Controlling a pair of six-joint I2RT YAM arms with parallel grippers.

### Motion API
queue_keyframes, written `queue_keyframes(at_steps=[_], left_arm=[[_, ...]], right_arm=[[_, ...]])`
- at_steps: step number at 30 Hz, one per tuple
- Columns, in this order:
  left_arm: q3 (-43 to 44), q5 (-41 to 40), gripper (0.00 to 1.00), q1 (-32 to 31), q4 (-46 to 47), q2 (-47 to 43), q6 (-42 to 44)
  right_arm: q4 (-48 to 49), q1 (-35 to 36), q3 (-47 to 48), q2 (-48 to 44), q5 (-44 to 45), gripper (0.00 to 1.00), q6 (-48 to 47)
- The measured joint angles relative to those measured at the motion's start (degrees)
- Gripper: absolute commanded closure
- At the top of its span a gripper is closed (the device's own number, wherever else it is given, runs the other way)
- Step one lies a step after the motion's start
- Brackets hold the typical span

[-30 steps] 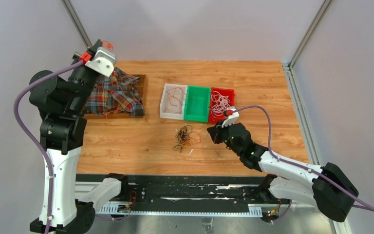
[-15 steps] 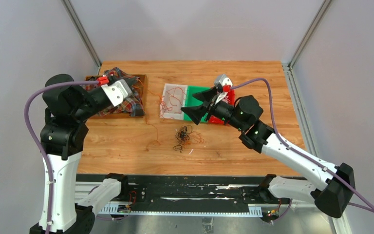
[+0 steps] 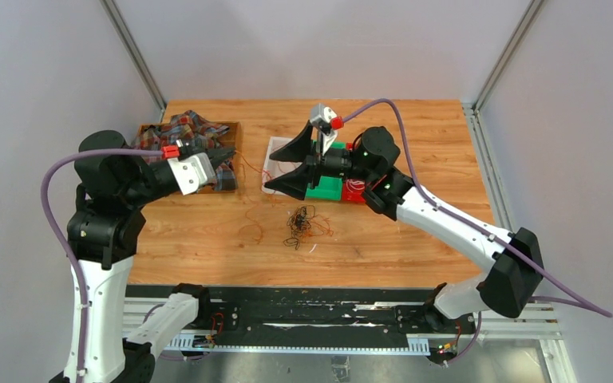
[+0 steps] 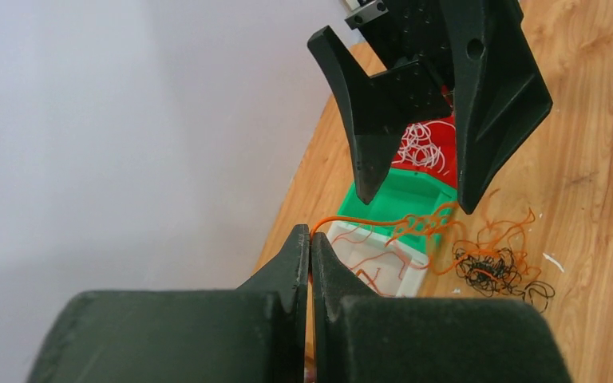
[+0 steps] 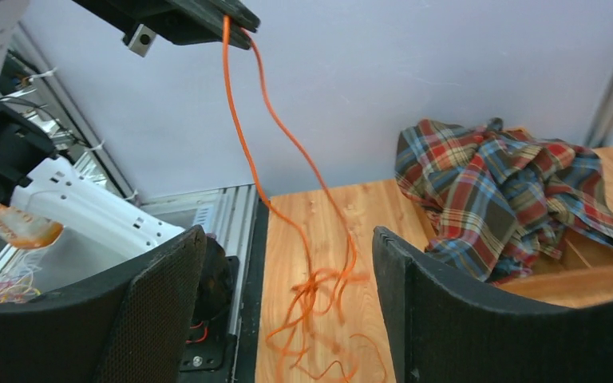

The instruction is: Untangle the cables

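Note:
My left gripper (image 3: 225, 156) is shut on an orange-red cable (image 4: 365, 219) partway along, held above the table beside the plaid cloth. That cable (image 5: 313, 291) hangs down from it in a loose curly bunch to the wood. My right gripper (image 3: 281, 166) stands open over the white bin, pointing at the left gripper. The hanging cable shows between its fingers (image 5: 168, 303) in the right wrist view, and I cannot tell whether it touches them. A tangle of dark and orange cables (image 3: 299, 226) lies on the table below. More orange cables lie in the white bin (image 4: 371, 259), and white ones in the red bin (image 4: 423, 148).
White, green (image 3: 325, 188) and red (image 3: 357, 192) bins stand in a row mid-table. A plaid cloth (image 3: 182, 130) fills a wooden tray at the back left. Metal frame posts stand at the table's back corners.
My right gripper left the tangle, opened, rose and swung left over the bins. My left gripper came down and to the right from above the cloth, with the orange-red cable trailing from it.

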Motion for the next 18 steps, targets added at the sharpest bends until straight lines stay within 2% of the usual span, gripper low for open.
queue_keyframes(at_steps=[10,18], left_arm=[[-0.26,0.96,1.0,0.0,-0.46,-0.26,1.62],[-0.28,0.96,1.0,0.0,-0.61,-0.35,3.02]], right_arm=[[4.37,1.77,6.71,5.2,-9.94,0.45,4.68],[7.06,4.59,9.09,10.27,-13.92,0.53,9.05]])
